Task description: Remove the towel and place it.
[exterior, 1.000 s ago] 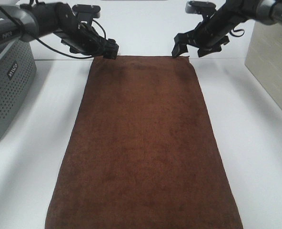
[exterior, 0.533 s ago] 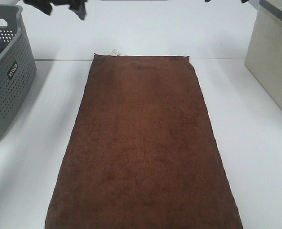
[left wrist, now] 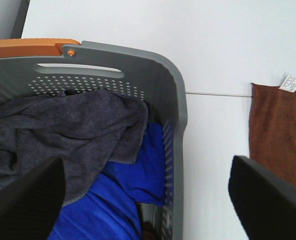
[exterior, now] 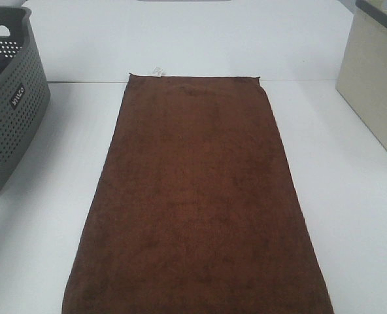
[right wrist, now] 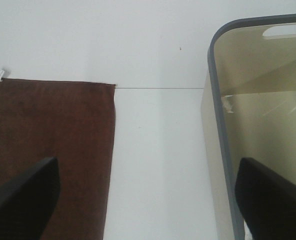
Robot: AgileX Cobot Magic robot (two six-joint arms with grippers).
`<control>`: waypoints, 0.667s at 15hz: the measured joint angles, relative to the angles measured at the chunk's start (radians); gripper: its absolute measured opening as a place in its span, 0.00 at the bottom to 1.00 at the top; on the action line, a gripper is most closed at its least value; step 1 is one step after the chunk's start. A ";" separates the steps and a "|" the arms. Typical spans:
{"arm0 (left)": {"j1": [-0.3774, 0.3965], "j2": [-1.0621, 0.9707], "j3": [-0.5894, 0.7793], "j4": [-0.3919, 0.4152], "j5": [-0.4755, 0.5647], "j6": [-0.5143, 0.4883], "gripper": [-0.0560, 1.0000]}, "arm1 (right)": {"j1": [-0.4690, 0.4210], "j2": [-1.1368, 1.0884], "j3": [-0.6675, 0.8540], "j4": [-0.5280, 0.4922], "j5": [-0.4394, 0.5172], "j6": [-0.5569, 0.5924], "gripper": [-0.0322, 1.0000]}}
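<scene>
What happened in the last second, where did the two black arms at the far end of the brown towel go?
Both arms lifted away from the towel's far corners and out of the overhead view. The left gripper now hangs open above the grey basket, the right gripper open between the towel and the beige box. Neither holds anything. The towel stayed flat on the table, white tag showing; basket and box did not move.

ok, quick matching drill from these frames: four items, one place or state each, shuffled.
Items:
1. towel
2. grey basket
3. beige bin
4. white tag

Places or states:
A. table's left side, cloths inside
B. far short edge of the towel
C. spread flat, mid-table
D. table's right side, looks empty

Pairs: 1-C, 2-A, 3-D, 4-B
</scene>
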 joint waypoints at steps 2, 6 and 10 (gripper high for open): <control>0.000 -0.077 0.103 -0.066 0.000 0.030 0.80 | 0.000 -0.124 0.142 0.001 0.000 -0.002 0.91; -0.003 -0.376 0.531 -0.066 -0.001 0.065 0.78 | 0.000 -0.557 0.627 -0.086 0.001 0.000 0.91; -0.003 -0.856 1.042 -0.028 -0.037 0.028 0.78 | 0.000 -1.081 1.083 -0.089 0.004 0.001 0.91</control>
